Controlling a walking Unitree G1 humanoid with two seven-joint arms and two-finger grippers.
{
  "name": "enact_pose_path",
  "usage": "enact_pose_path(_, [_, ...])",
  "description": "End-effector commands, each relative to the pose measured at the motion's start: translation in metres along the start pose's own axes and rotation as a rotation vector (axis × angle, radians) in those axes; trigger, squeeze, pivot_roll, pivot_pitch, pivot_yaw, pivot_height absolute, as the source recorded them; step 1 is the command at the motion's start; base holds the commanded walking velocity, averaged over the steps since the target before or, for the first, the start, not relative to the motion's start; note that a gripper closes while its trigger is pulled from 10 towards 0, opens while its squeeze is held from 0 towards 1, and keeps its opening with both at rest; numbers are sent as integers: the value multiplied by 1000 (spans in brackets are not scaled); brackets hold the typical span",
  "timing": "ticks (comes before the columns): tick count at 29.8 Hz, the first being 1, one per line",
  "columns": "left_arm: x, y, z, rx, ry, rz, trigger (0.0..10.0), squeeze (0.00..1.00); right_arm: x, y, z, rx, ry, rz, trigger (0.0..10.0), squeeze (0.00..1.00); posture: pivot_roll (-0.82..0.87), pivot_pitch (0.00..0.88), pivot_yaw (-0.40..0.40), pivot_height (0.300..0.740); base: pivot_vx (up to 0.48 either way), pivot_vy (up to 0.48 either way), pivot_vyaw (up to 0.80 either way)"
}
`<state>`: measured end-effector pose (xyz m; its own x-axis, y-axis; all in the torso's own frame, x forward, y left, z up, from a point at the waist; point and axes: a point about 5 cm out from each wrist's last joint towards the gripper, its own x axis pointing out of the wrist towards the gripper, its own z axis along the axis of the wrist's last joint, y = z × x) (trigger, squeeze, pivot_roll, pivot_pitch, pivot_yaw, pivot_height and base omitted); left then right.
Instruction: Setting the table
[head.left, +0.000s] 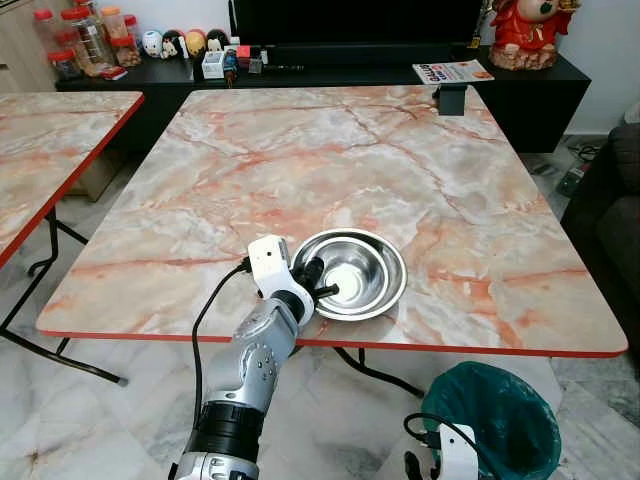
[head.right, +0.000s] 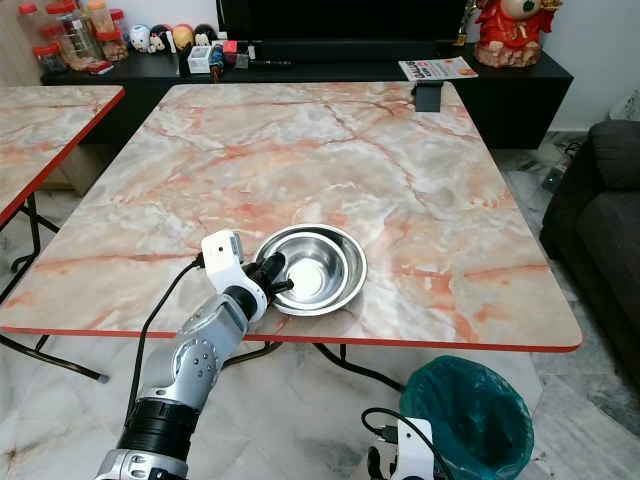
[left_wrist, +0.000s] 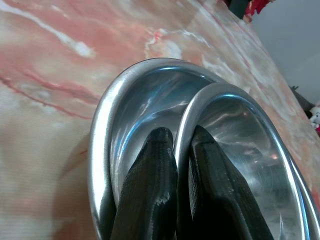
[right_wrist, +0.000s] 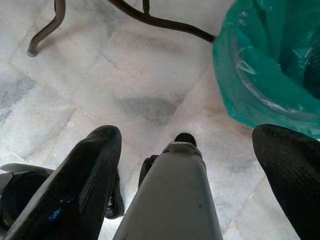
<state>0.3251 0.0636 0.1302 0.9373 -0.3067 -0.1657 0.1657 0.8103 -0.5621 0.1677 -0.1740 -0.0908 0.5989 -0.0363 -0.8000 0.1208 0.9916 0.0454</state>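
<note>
Two nested steel bowls (head.left: 350, 273) sit at the desk's (head.left: 330, 150) near edge, and the left gripper (left_wrist: 181, 150) is clamped on the inner bowl's rim, one finger inside and one in the gap between the bowls. The right gripper (right_wrist: 190, 165) hangs idle, fingers apart, above the floor beside a green bin (head.left: 495, 418). Setting looks barely begun: the bowls are still stacked, no place is laid.

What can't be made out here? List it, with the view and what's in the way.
- Left gripper fingertips: in the head views they merge with the bowl rim.
- Number of bowls: the left wrist view shows two nested rims, with the finger covering where they meet.
- Right gripper: its arm is cut off by the bottom edge of the head views.
- Bin contents: the green liner hides them.
- Magazine text: too small.
</note>
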Motion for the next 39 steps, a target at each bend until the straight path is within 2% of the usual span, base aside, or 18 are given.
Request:
enact_pose_path(1, [7,-13,5,-22,-26,-8,10000,0,0,1,-2,13,2,-5,10000,0,38,50,52,707,0,0,0])
enact_pose_path(7, [8,-12,5,-32,-27,4,10000,0,0,1,-2,12,3,-5,10000,0,40,51,52,707,0,0,0])
enact_pose_path(18, [16,-33,19,-108,-84,-40,10000,0,-1,1,-3,14,4,-6,10000,0,36,53,54,707,0,0,0])
enact_pose_path(24, [15,-38,23,-104,-90,-62,10000,0,-1,1,-2,16,4,-6,10000,0,38,52,54,707,0,0,0])
enact_pose_path(27, [9,-48,34,-58,-69,-140,10000,0,0,2,-2,16,4,-2,10000,0,45,51,57,707,0,0,0])
enact_pose_path(31, [7,-52,40,-49,-77,-171,10000,0,0,3,-2,16,5,-1,10000,0,47,51,58,707,0,0,0])
enact_pose_path(39, [9,-55,54,-49,-105,-157,10000,0,0,4,-1,18,4,0,10000,0,45,46,61,707,0,0,0])
